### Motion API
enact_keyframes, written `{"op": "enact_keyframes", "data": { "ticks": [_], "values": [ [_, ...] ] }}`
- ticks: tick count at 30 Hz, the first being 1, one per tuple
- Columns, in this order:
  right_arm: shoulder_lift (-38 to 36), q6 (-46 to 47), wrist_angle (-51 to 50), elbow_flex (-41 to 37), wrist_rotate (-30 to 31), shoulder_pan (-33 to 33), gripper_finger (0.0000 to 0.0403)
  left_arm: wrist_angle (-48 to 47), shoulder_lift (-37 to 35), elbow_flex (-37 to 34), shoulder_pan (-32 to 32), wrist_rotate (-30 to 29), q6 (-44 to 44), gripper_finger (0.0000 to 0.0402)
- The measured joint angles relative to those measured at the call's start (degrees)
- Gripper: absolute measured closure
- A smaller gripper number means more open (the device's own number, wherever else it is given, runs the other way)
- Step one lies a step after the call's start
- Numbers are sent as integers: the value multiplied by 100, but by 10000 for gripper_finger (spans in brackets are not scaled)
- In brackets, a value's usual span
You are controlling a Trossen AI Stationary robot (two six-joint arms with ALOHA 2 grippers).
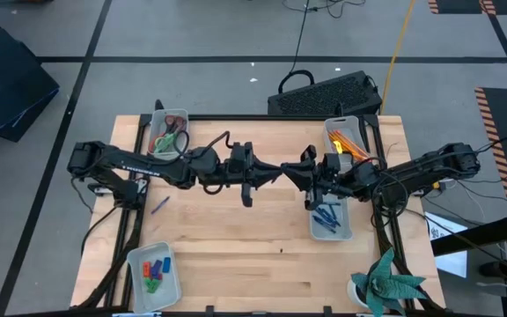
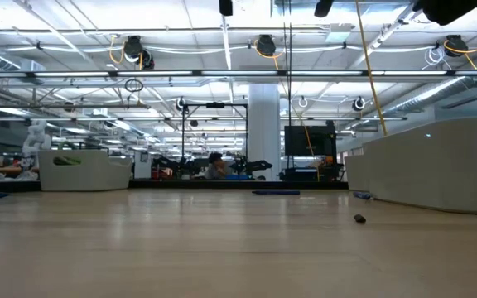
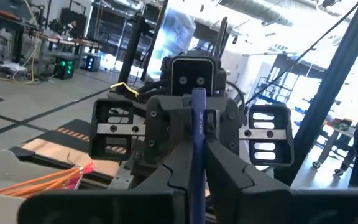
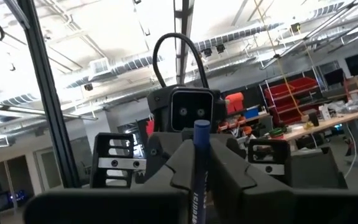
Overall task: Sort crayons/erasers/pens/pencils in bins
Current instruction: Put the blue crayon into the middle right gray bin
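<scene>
Wooden table (image 1: 236, 238), both arms' fingers gripping one blue pen (image 3: 197, 149), axis spanning between them

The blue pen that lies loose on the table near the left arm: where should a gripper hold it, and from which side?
Grip the loose blue pen at mid-shaft, probably coming straight down from above, fingers set across its slanted length. It is thin and lies flat on the table, with nothing touching it.
</scene>
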Motion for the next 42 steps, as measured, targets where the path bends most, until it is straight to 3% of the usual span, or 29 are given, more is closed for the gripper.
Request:
{"op": "enact_keyframes", "data": {
  "ticks": [5,8,10,13,17,21,24,27,32,35,39,42],
  "values": [
    [-52,-21,-138,3,6,0,383,-295,13,-1,-2,17,45,315],
    [-260,-380,-881,194,35,75,389,-521,-123,-1,17,22,266,269],
    [-526,-578,-2157,598,245,194,389,-1184,-389,40,89,24,634,242],
    [-906,-401,-5239,1618,631,371,389,-2864,-987,315,267,-36,1162,213],
    [-894,851,-9328,2985,766,487,389,-4576,-1773,720,572,-394,1476,196],
    [-855,2091,-11568,3246,771,492,388,-5004,-2284,683,878,-705,1264,195],
    [-839,2715,-12058,2777,677,492,383,-5051,-2424,612,1039,-791,716,195],
    [-830,3204,-11881,2049,92,492,384,-5045,-2359,446,1117,-795,556,195],
    [-464,4409,-11829,1052,-185,466,389,-4996,-1855,202,1188,-789,148,195],
    [-134,4599,-11315,683,-605,384,387,-4974,-1453,184,1234,-790,15,195],
    [233,4719,-11110,513,-978,362,352,-4657,-1077,184,1240,-506,53,195],
    [240,4806,-11308,683,-1706,147,305,-4472,-1010,184,1261,-313,76,195]
  ]
}}
